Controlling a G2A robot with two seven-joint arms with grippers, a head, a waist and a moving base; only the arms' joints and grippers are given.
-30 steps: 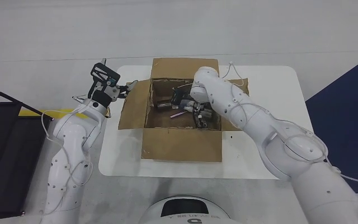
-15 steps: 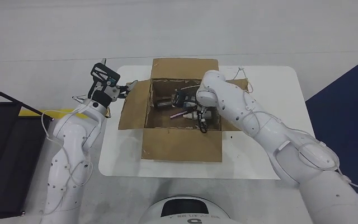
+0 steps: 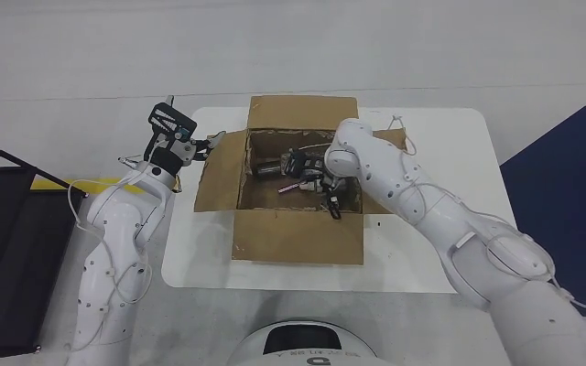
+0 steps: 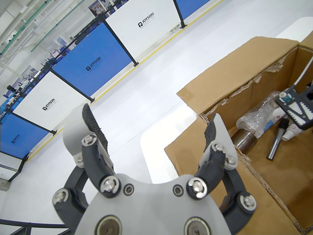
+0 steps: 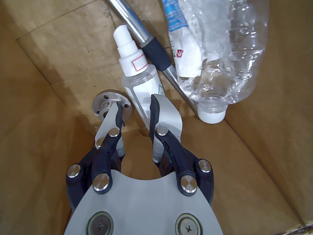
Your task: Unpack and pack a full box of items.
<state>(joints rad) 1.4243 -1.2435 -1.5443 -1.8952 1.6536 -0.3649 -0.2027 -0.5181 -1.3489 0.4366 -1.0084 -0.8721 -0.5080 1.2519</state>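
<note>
Two labels: blue-white on clear bottle [image 5: 232, 37], red-outlined on spray bottle [image 5: 137, 74].

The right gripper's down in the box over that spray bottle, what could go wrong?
The right gripper is open over the spray bottle, one finger by the metal flange: closing might clip the flange. The metal rod lies alongside, seemingly under the crushed plastic bottle, so lifting could disturb both.

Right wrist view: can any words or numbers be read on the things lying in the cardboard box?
Crushed clear bottle: blue label with white print and a small red mark, too blurred to read.
Spray bottle: a red-outlined box, blank inside; a small green mark beside the tool, unreadable.
Metal rod, flange: no text.
</note>
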